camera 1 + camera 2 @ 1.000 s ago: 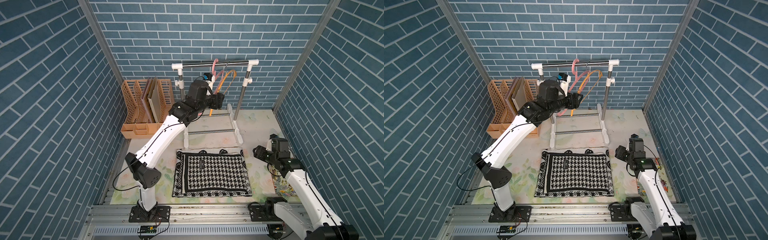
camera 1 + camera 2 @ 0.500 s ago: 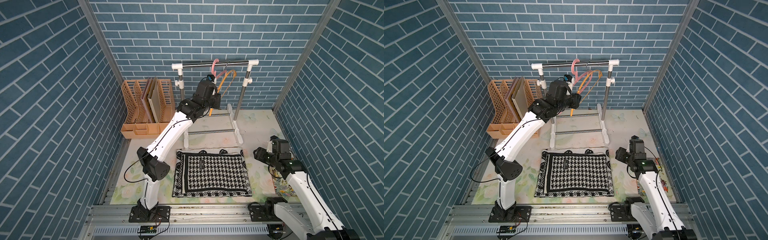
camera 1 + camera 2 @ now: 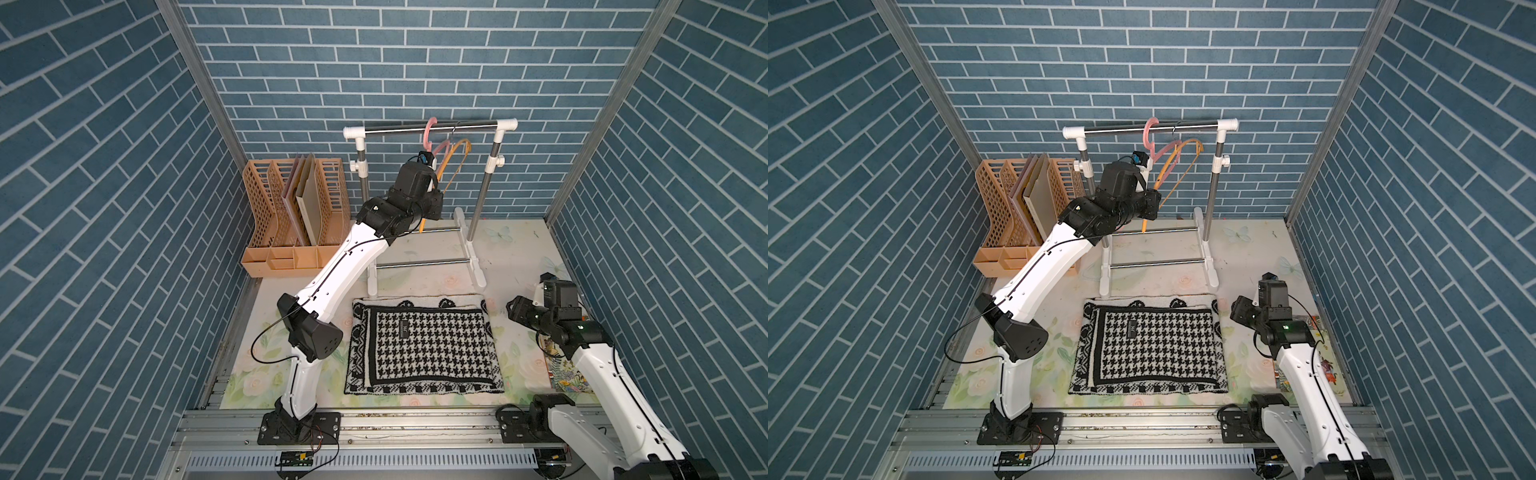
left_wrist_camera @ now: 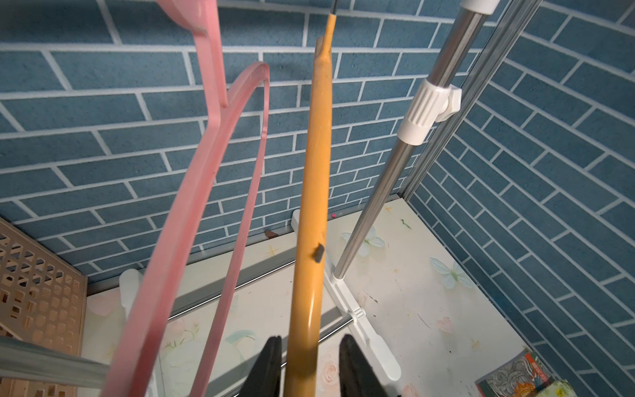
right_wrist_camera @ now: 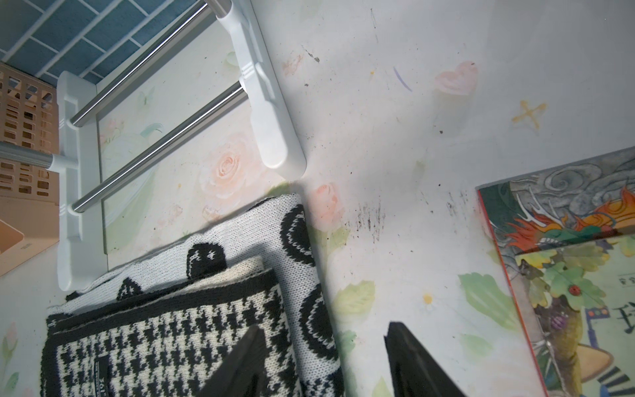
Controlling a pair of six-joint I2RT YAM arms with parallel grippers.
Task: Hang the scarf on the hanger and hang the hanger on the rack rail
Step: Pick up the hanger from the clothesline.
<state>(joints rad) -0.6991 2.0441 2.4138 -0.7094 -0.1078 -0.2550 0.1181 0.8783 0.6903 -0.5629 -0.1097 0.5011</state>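
The black-and-white houndstooth scarf (image 3: 424,345) (image 3: 1150,345) lies folded flat on the table. A yellow hanger (image 3: 455,160) (image 4: 312,206) and a pink hanger (image 3: 430,133) (image 4: 192,206) hang from the rack's rail (image 3: 399,129). My left gripper (image 4: 311,347) is raised at the rack with its jaws on either side of the yellow hanger's lower arm. A small gap shows on each side, so it is open. My right gripper (image 5: 323,337) hovers open over the scarf's right edge (image 5: 309,275), holding nothing.
A tan slatted file organizer (image 3: 291,216) with boards stands at the back left. The rack's white feet (image 3: 471,257) and low bars sit just behind the scarf. A picture book (image 3: 567,374) (image 5: 567,275) lies by the right wall.
My left arm has reached further in to the rack and its jaws have narrowed round the yellow hanger. The right arm has barely shifted.
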